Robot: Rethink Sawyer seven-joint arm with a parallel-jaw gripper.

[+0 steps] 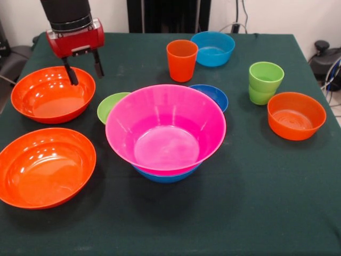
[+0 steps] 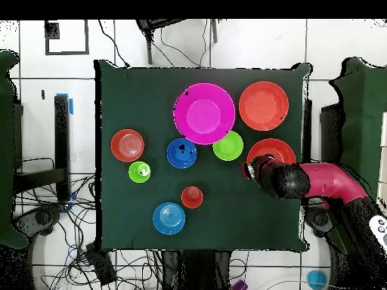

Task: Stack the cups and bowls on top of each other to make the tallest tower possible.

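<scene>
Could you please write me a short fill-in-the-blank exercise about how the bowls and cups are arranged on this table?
1. The large pink bowl sits nested in a ____ bowl.
2. The pincer hangs with its fingers ____ over a large orange bowl.
3. The two lime green cups are ____ one in the other.
4. The cup standing alone, next to the light blue bowl, is ____.

Missing words: blue; open; stacked; orange

Pink bowl (image 2: 204, 113) on green table (image 2: 121, 98), arm (image 2: 317, 183) over an orange bowl (image 2: 276, 149), small bowls scattered
</scene>
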